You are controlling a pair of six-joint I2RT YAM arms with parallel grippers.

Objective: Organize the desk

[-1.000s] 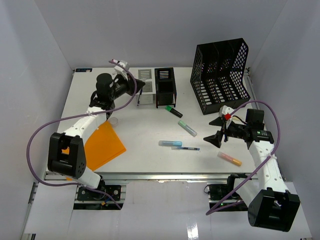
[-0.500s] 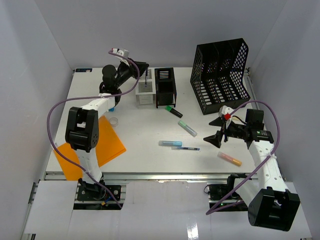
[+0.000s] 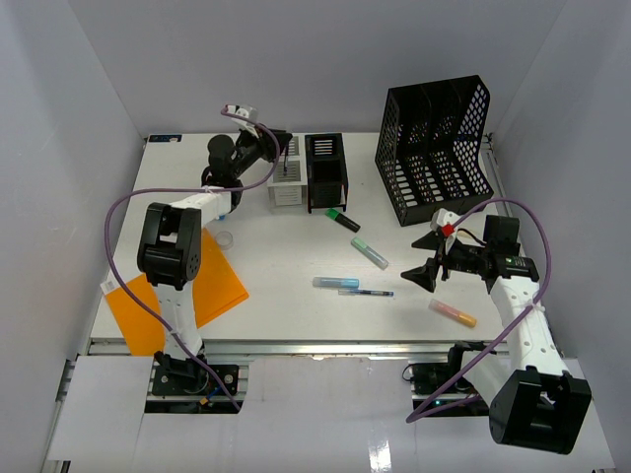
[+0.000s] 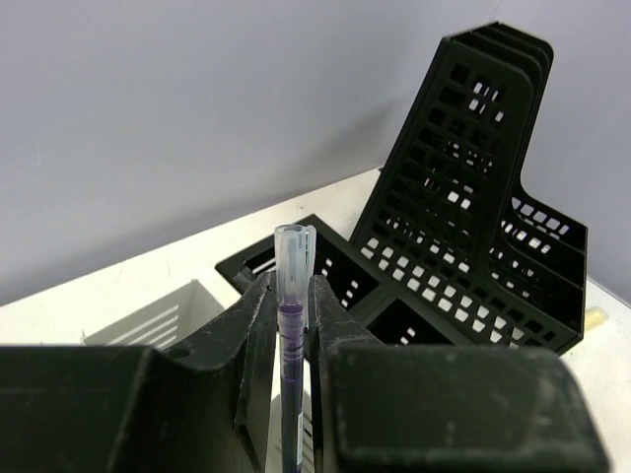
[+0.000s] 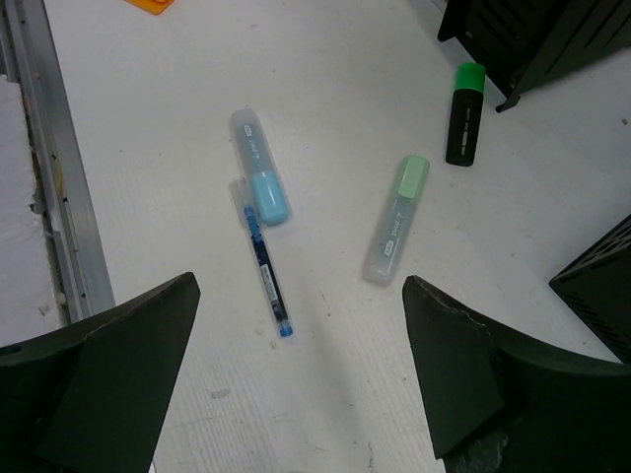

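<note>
The white desk (image 3: 286, 315) holds scattered stationery. My left gripper (image 3: 276, 148) is at the back, shut on a purple pen (image 4: 290, 296) that stands upright between its fingers, over the grey pen holder (image 3: 286, 184) next to the black pen holder (image 3: 325, 172). My right gripper (image 3: 427, 259) is open and empty, hovering at the right over the desk. Below it in the right wrist view lie a blue highlighter (image 5: 261, 180), a blue pen (image 5: 266, 271), a light green highlighter (image 5: 394, 219) and a black-and-green highlighter (image 5: 464, 126).
A black mesh file rack (image 3: 434, 148) stands at the back right. An orange sheet (image 3: 212, 286) lies at the front left, a small clear round cap (image 3: 225, 238) beside it. An orange-pink highlighter (image 3: 453, 313) lies near the front right rail.
My left arm has swung toward the back with the purple pen, from beside the holders to over the grey holder, uncovering more of the orange sheet. The right arm has not moved.
</note>
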